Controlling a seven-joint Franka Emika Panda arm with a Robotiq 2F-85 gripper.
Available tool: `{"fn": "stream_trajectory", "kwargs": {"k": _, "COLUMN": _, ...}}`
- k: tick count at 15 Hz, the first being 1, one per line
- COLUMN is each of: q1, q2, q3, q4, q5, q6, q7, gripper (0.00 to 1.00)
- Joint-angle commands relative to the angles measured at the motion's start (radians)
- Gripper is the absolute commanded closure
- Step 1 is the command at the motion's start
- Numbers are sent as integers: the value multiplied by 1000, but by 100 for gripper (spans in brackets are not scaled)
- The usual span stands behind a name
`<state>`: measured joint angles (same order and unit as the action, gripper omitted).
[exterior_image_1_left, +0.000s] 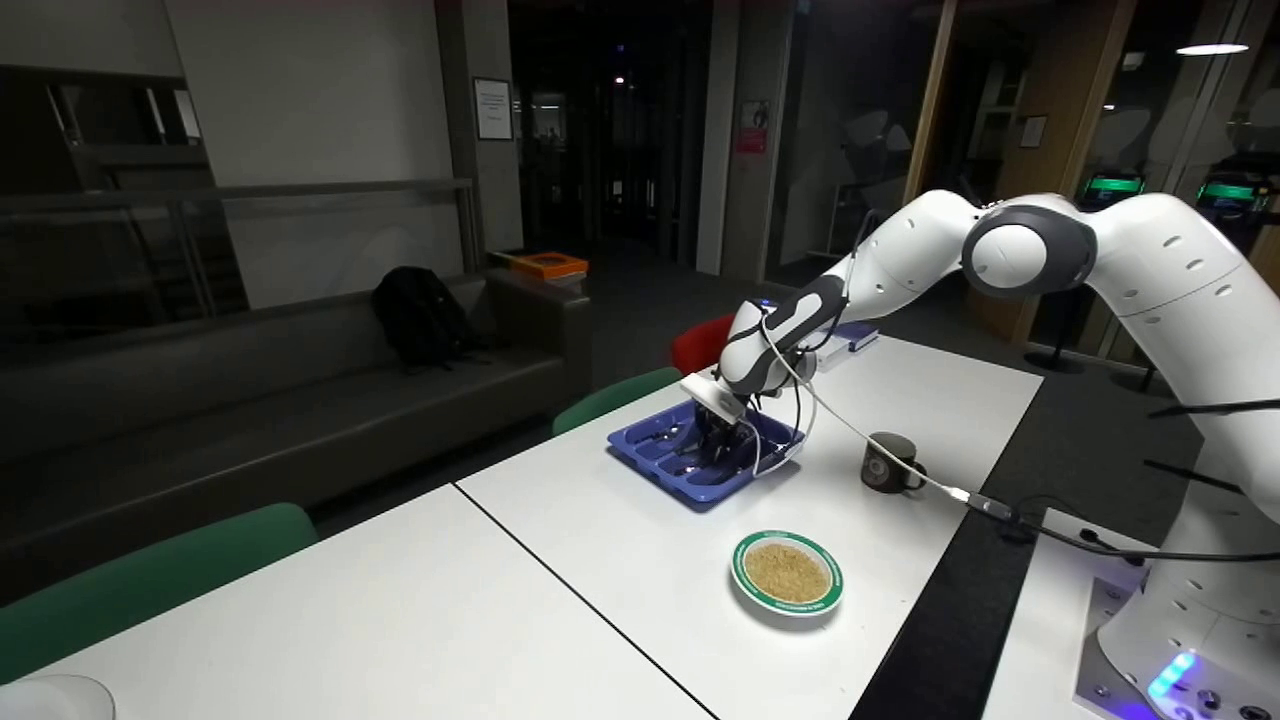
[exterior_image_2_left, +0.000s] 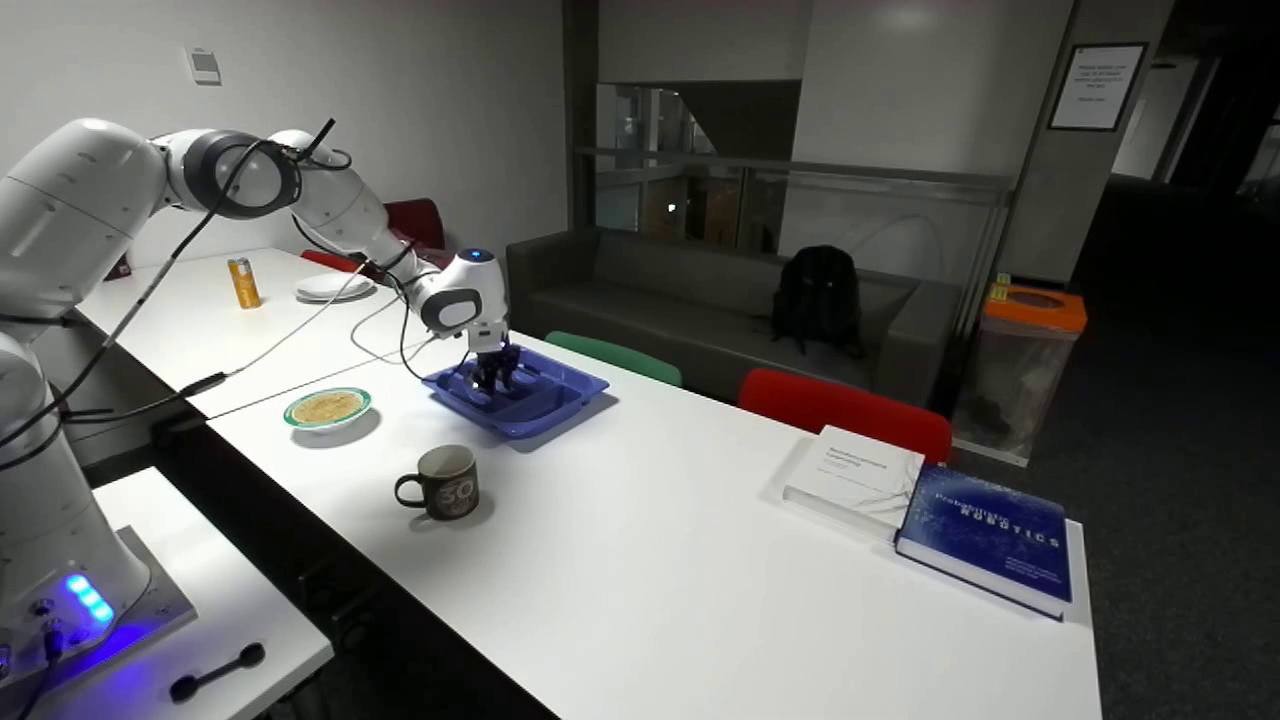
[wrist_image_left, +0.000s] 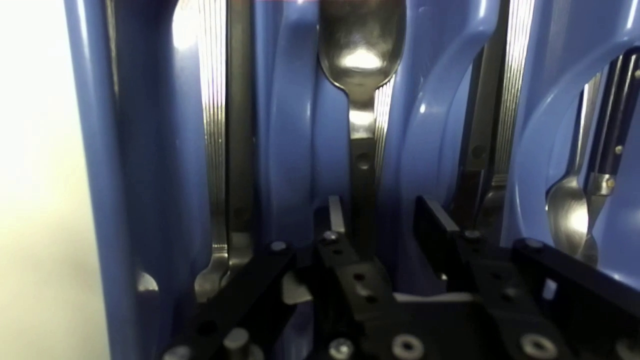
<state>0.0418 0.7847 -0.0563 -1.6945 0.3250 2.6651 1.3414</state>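
Observation:
My gripper (wrist_image_left: 384, 215) is open inside the blue cutlery tray (wrist_image_left: 292, 100) and points down. It also shows in both exterior views (exterior_image_1_left: 718, 440) (exterior_image_2_left: 496, 370). A metal spoon (wrist_image_left: 361, 55) with a dark handle lies in a middle compartment. Its handle runs between my two fingers, closer to the left one in the wrist view, with a gap to the right one. Whether a finger touches it I cannot tell. A ribbed metal handle (wrist_image_left: 384, 115) lies partly under it. Compartments on both sides hold more cutlery, including a small spoon (wrist_image_left: 568, 212) at the right.
Tray walls stand close beside my fingers. On the white table (exterior_image_2_left: 650, 560) are a green-rimmed bowl (exterior_image_1_left: 790, 606) of grainy food, a dark mug (exterior_image_2_left: 450, 490), a white book (exterior_image_2_left: 855, 475), a blue book (exterior_image_2_left: 990, 540), an orange can (exterior_image_2_left: 243, 284) and stacked plates (exterior_image_2_left: 335, 287). Cables hang along the arm.

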Motion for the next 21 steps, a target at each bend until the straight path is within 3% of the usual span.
{"fn": "stream_trajectory", "kwargs": {"k": 1, "q1": 28, "q2": -41, "q3": -15, "q4": -18, "q5": -3, "q6": 1, "q7": 28, "gripper": 24}}
{"fn": "stream_trajectory", "kwargs": {"k": 4, "q1": 48, "q2": -101, "q3": -9, "q4": -61, "q5": -1, "q6": 21, "q7": 29, "gripper": 2}}
{"fn": "stream_trajectory", "kwargs": {"k": 5, "q1": 60, "q2": -130, "q3": -10, "q4": -81, "q5": -2, "q6": 29, "q7": 35, "gripper": 0}}
{"fn": "stream_trajectory", "kwargs": {"k": 7, "q1": 85, "q2": -188, "q3": -20, "q4": -121, "q5": -9, "q6": 27, "q7": 64, "gripper": 0}}
{"fn": "stream_trajectory", "kwargs": {"k": 9, "q1": 149, "q2": -261, "q3": -83, "q4": -183, "q5": -58, "q6": 14, "q7": 172, "gripper": 0}}
{"fn": "stream_trajectory", "kwargs": {"k": 12, "q1": 236, "q2": -385, "q3": -171, "q4": -310, "q5": -190, "q6": -19, "q7": 338, "gripper": 0}}
{"fn": "stream_trajectory", "kwargs": {"k": 14, "q1": 266, "q2": -468, "q3": -195, "q4": -399, "q5": -297, "q6": -64, "q7": 426, "gripper": 0}}
{"fn": "stream_trajectory", "kwargs": {"k": 21, "q1": 216, "q2": -713, "q3": -102, "q4": -649, "q5": -554, "q6": -154, "q7": 559, "gripper": 0}}
